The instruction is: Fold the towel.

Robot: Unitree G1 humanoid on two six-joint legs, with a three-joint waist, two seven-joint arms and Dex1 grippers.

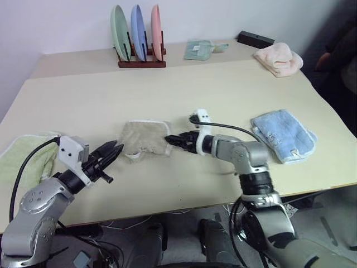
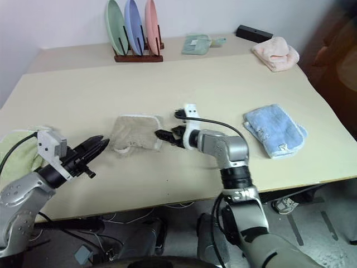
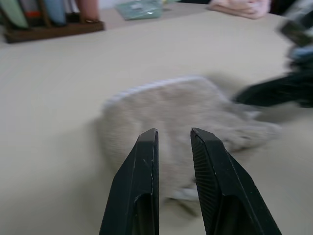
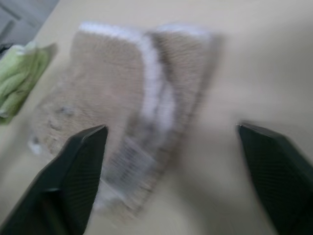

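Overhead, the towel (image 1: 146,138) lies bunched mid-bench between both claws. Left wrist view: left claw (image 3: 173,141) empty, fingers slightly parted. Right wrist view: right claw (image 4: 171,134) spread wide, released. Soft, limp, light; probably best pinched at a corded corner.

Lab-like test room, bare table (image 1: 167,100), loose floor cables (image 1: 184,211), plate rack (image 1: 139,58)

A pale beige table (image 1: 167,95) stood against a plain white wall (image 1: 56,22). Beneath its front edge lay grey floor (image 1: 329,223) with loose cables (image 1: 184,212).
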